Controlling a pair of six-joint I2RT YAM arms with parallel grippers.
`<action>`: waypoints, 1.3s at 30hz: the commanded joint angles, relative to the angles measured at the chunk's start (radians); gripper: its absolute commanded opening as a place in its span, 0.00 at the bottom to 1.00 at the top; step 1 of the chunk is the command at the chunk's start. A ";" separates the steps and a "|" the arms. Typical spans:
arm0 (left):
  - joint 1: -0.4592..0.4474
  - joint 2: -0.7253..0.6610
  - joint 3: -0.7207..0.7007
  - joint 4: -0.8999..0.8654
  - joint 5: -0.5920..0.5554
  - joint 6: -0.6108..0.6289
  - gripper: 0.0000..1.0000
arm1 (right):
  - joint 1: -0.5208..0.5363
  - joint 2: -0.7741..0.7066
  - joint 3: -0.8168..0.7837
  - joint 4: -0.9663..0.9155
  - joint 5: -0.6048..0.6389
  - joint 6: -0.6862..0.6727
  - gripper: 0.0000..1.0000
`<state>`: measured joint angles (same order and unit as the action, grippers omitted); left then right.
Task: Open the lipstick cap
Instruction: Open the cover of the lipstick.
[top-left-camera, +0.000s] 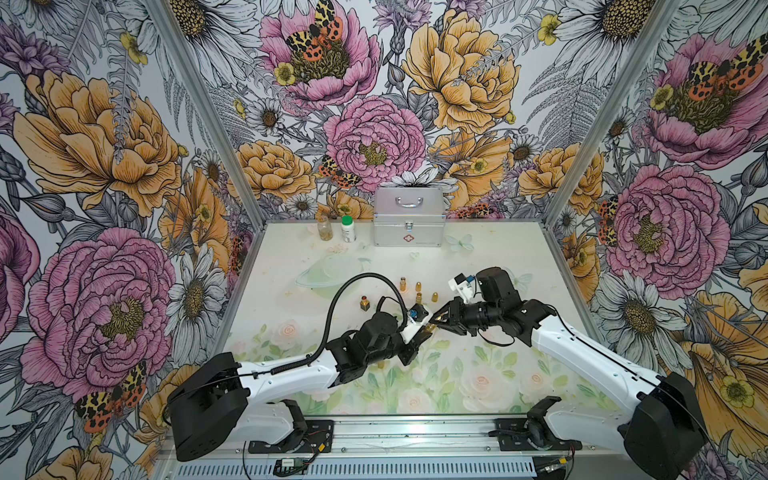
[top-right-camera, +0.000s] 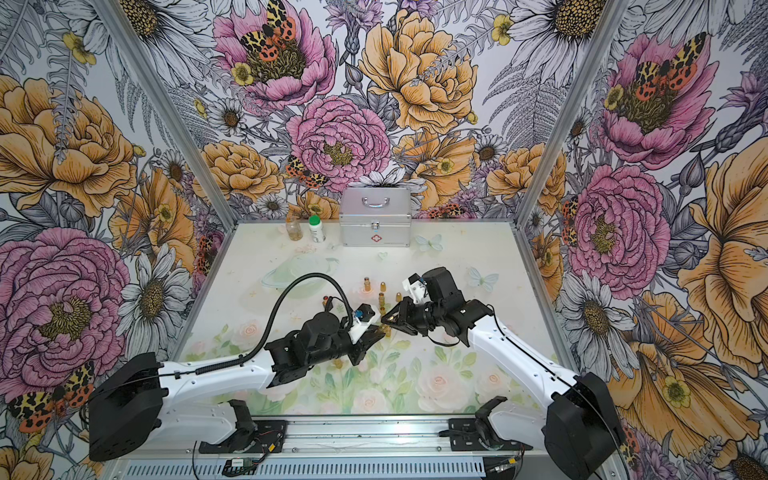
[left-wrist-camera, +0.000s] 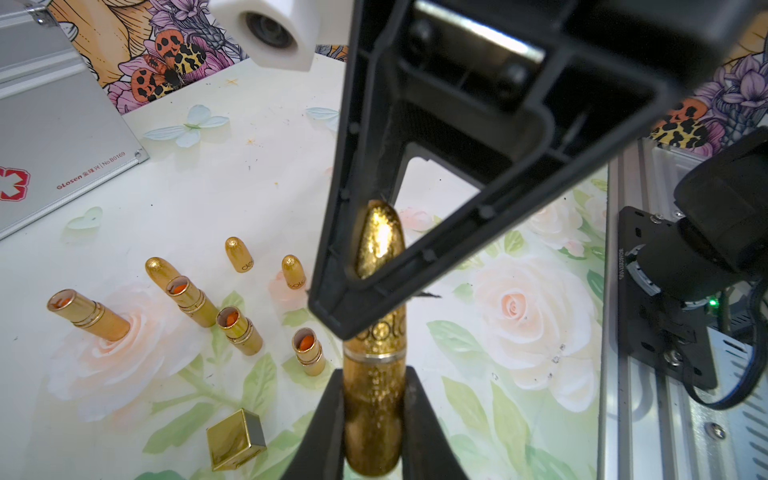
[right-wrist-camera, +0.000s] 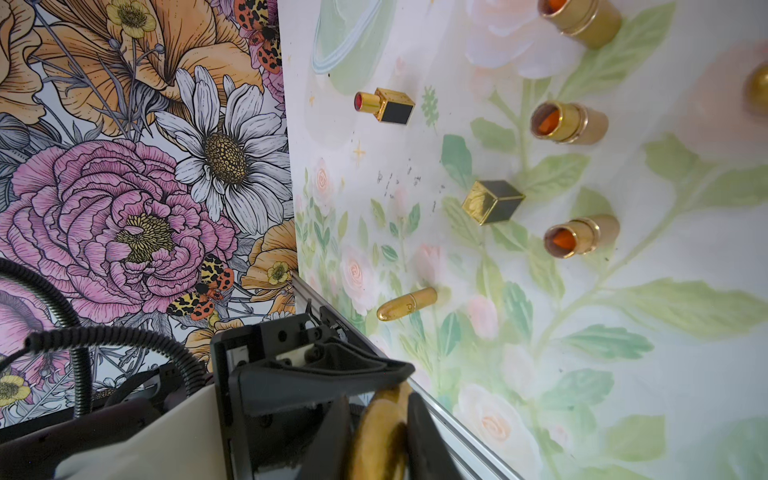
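Left wrist view lets us count four open gold tubes (left-wrist-camera: 239, 336) standing on the bench (left-wrist-camera: 257, 174), each showing orange lipstick inside. Behind them are three loose bullet-shaped caps (left-wrist-camera: 294, 272), upright, and nearer the camera one square gold cap (left-wrist-camera: 235, 444). From the right wrist view we add one square lipstick (right-wrist-camera: 384, 106), uncapped with a red tip, and one more bullet cap (right-wrist-camera: 407, 304) upright near the front rail.

At the back of the bench, in both top views, we see three containers. One silver case (top-left-camera: 409, 226) with a red cross has its lid down, so its contents are hidden. One clear jar (top-left-camera: 324, 227) has something amber at its bottom. One white bottle (top-left-camera: 348, 229) has a green lid on.

The glitter lipstick (left-wrist-camera: 374, 399) is held off the bench between the two arms, over the middle front. We find the left hand (left-wrist-camera: 374, 382) clamped on its body and the right hand (right-wrist-camera: 379, 403) clamped on its cap (left-wrist-camera: 380, 245), which sits seated on the body.
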<state>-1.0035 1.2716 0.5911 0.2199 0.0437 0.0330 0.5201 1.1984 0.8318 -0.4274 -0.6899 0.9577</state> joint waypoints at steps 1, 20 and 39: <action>0.009 0.009 0.035 -0.002 -0.034 -0.005 0.00 | 0.006 -0.014 -0.013 0.022 0.004 0.003 0.22; 0.009 -0.026 0.001 -0.070 -0.093 -0.045 0.00 | -0.005 -0.012 0.046 -0.077 0.128 -0.084 0.15; 0.009 -0.121 -0.043 -0.131 -0.116 -0.072 0.00 | -0.065 -0.069 0.114 -0.194 0.192 -0.169 0.14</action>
<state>-1.0035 1.2041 0.5610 0.0898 -0.0422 -0.0208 0.4583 1.1465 0.9337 -0.5808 -0.5514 0.8242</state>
